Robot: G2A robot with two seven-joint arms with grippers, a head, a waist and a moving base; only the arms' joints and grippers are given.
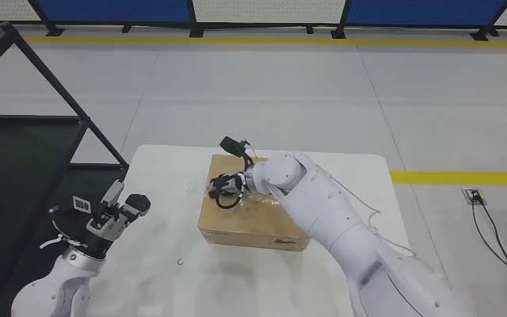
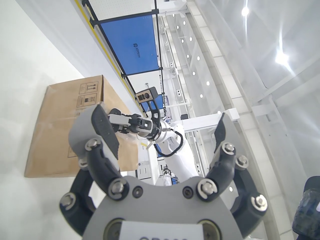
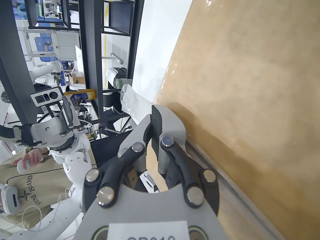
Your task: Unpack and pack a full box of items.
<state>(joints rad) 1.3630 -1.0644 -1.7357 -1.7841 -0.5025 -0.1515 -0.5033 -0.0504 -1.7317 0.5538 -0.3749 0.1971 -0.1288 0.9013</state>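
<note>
Box (image 1: 238,226) lies flat, taped top facing up.

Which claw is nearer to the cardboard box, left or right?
Right. The right claw is at the top of the cardboard box, near one edge; the left claw is off to the side, apart from it.

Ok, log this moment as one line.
box closed on table | right jaws shut, at box top by clear tape strip | left jaws open, apart from box, nothing held
</note>
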